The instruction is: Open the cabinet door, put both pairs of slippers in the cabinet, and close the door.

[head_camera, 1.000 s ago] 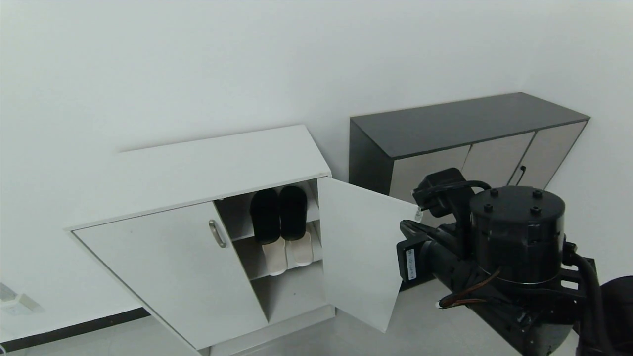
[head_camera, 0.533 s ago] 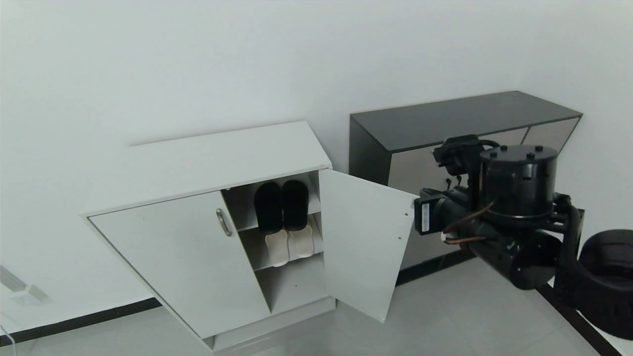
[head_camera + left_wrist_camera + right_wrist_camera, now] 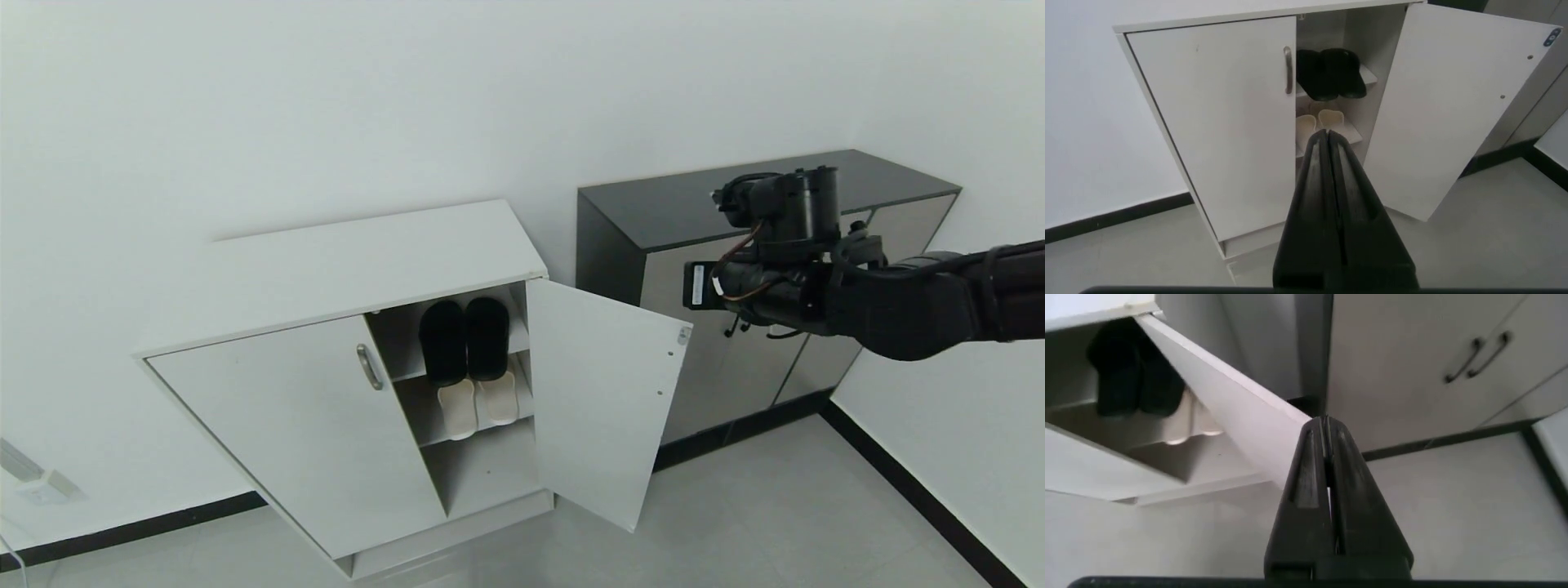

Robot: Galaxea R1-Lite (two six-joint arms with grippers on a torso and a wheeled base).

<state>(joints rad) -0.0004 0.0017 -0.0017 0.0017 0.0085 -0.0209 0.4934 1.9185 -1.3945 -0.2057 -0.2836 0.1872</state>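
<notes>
So the black slippers (image 3: pixel 464 339) and white slippers (image 3: pixel 478 406) sit inside the cabinet (image 3: pixel 343 269), with its right door (image 3: pixel 600 400) hanging open. The right claw (image 3: pixel 1325 422) is pressed together near the door's free edge, and the left claw (image 3: pixel 1328 134) is pressed together too. A glancing shove could slip off that edge and leave it ajar.

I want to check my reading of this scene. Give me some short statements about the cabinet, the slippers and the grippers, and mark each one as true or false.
1. The right door of the white cabinet stands open. True.
2. The cream slippers sit inside, just below the black slippers. True.
3. The black slippers lie on the floor in front of the cabinet. False: they lie inside the cabinet, above the cream pair.
4. The right gripper holds a slipper. False: it is shut and holds nothing.
5. The left door is closed. True.
</notes>
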